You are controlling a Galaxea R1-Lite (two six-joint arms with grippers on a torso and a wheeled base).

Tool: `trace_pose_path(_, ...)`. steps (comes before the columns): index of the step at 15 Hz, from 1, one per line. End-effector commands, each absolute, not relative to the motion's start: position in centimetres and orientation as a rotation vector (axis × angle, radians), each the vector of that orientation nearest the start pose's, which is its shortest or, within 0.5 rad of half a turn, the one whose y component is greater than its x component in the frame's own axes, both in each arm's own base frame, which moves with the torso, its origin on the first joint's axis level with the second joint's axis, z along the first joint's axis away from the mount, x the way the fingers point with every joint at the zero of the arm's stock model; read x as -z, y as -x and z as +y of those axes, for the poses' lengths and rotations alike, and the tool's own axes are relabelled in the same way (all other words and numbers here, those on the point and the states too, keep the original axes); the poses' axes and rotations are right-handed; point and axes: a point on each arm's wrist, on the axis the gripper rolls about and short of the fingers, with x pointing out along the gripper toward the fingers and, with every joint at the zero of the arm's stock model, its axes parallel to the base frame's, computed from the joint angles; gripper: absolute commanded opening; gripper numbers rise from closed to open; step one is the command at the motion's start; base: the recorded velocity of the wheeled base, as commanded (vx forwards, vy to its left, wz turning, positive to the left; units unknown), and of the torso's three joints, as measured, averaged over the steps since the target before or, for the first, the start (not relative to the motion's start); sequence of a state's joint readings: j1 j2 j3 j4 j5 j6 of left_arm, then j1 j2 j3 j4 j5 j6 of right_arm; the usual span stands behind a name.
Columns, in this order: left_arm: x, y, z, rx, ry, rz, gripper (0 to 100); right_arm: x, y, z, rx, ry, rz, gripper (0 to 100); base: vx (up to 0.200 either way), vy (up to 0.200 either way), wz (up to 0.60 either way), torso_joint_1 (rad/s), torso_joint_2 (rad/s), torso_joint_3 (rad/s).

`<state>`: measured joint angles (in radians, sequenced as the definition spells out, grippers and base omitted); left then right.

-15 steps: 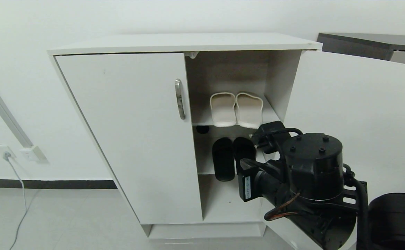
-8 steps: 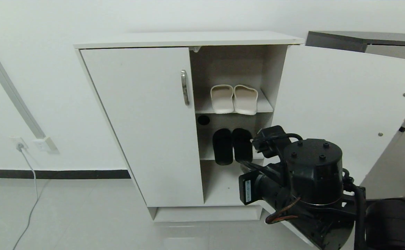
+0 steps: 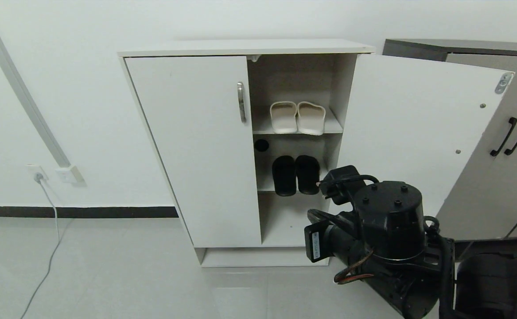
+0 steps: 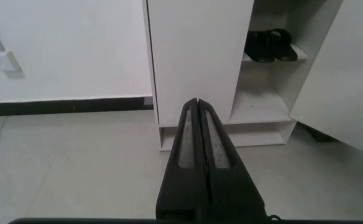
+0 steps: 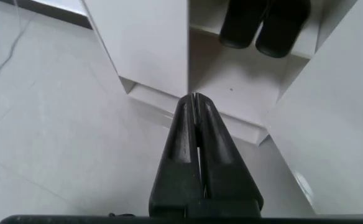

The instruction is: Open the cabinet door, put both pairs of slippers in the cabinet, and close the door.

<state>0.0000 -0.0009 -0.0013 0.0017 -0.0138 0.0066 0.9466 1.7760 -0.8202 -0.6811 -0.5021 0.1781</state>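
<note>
head view: open door [image 3: 413, 133] right of cabinet [image 3: 240, 46], stiff, light; likely best pushed at free edge. left gripper [image 4: 196, 112], right gripper [image 5: 196, 106]: jaws closed, empty.

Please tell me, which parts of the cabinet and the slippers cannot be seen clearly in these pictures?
1. Head view: the space behind the closed left door, hidden by that door.
2. Head view: the bottom compartment's right part, covered by the right arm.
3. Right wrist view: the black slippers, partly cut off by the picture edge.
</note>
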Motion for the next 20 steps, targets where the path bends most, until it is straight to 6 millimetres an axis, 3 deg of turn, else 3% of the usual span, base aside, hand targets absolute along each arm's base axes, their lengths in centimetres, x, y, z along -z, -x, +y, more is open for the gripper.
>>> trace_pose_path(1,-7.57,2.29,-0.03,0.014,-0.006,0.000,0,-16.56,-19.50,25.30,-0.422,0.013,0.250,0,0.000,0.000,0.00,0.000,0.00,0.000)
trace_pose_path(11,-7.57,2.29,-0.03,0.014,-0.006,0.000,0,-16.29,-19.28,24.97,-0.419,0.039,0.255,0,0.000,0.000,0.00,-0.001,-0.01,-0.015)
trace_pose_path(20,-7.57,2.29,-0.03,0.014,-0.006,0.000,0,-16.09,-19.14,24.70,-0.416,0.045,0.262,0,0.000,0.000,0.00,0.045,-0.40,-0.353)
